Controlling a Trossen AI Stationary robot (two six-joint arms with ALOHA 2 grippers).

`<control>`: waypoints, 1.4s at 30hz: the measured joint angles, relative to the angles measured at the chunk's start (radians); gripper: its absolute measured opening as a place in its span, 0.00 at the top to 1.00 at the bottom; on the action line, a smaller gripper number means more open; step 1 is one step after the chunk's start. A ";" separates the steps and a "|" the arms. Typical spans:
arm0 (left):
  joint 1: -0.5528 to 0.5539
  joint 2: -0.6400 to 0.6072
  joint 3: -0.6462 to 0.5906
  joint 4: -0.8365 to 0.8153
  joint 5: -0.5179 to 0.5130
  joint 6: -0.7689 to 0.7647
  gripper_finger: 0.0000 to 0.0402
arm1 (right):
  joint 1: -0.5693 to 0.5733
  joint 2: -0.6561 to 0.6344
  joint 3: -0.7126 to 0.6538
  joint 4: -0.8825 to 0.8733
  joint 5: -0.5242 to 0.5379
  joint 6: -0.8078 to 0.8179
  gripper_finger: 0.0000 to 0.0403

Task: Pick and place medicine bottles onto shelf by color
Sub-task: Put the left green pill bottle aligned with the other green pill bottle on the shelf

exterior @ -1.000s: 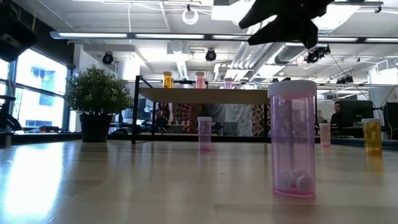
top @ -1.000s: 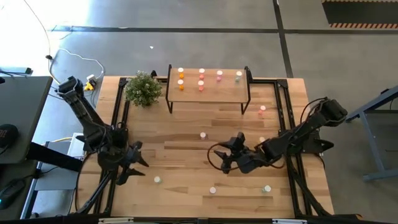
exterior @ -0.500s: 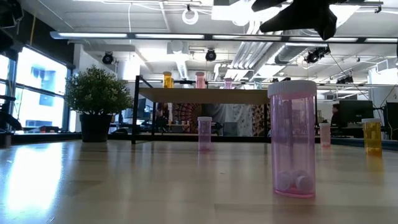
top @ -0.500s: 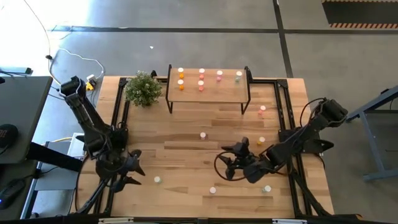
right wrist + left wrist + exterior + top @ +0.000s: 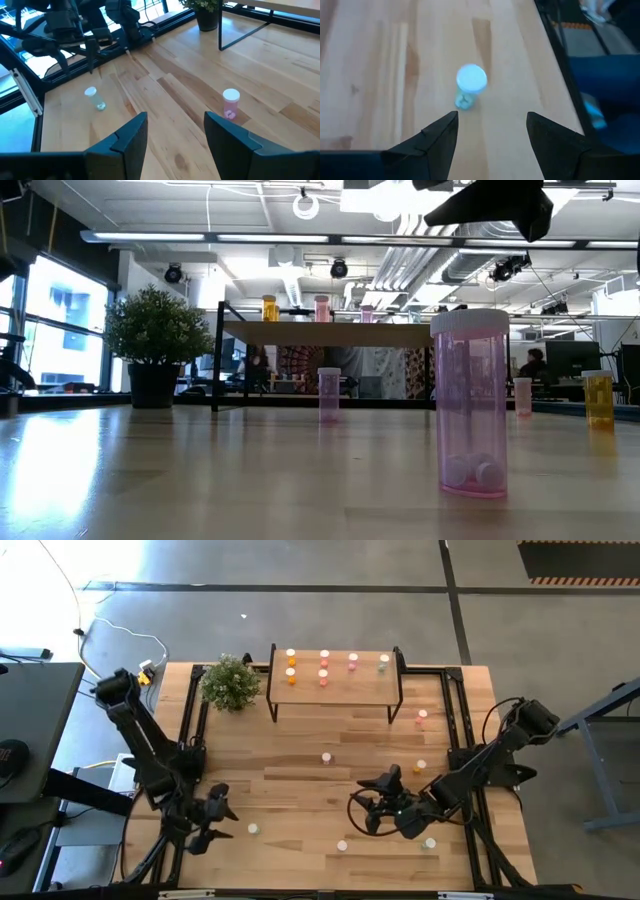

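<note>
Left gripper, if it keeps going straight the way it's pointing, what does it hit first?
Most likely the pale green bottle, standing capped just ahead of the open left gripper. Nothing lies between them, though the depth is hard to judge.

Low view: dark arm (image 5: pixel 490 205) cut off by top edge; shelf bottles' colours (image 5: pixel 322 666) clearly discernible overhead.

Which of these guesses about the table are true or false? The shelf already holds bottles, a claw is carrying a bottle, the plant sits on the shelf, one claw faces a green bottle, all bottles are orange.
1. The shelf already holds bottles. True.
2. The right gripper carries a bottle. False: its open fingers hold nothing.
3. The plant sits on the shelf. False: it stands on the table beside it.
4. The left gripper faces the green bottle. True, open and not touching it.
5. All bottles are orange. False: the pink bottle stands close in the low view.
</note>
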 joint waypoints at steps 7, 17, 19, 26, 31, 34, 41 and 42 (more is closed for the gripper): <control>-0.031 0.107 0.000 0.072 -0.117 -0.001 0.43 | 0.000 0.000 0.000 0.000 0.000 0.000 0.54; -0.029 0.236 0.000 0.152 -0.187 -0.022 0.43 | 0.000 0.000 0.000 0.000 0.010 0.000 0.54; -0.029 0.258 0.000 0.154 -0.202 -0.051 0.43 | 0.000 0.000 0.000 0.000 0.010 0.000 0.54; -0.021 0.351 0.000 0.244 -0.231 -0.069 0.43 | 0.000 0.000 0.000 0.000 0.010 0.000 0.54; -0.004 0.400 0.000 0.296 -0.231 -0.070 0.43 | 0.000 0.000 0.000 0.000 0.010 0.000 0.54; 0.008 0.420 0.000 0.339 -0.232 -0.050 0.43 | 0.000 0.000 0.000 0.000 0.010 0.000 0.54; 0.036 0.426 0.000 0.393 -0.232 0.000 0.43 | 0.000 0.000 0.000 0.000 0.010 0.000 0.54; 0.038 0.426 0.000 0.402 -0.234 0.006 0.43 | 0.000 0.000 0.000 0.000 0.010 0.000 0.54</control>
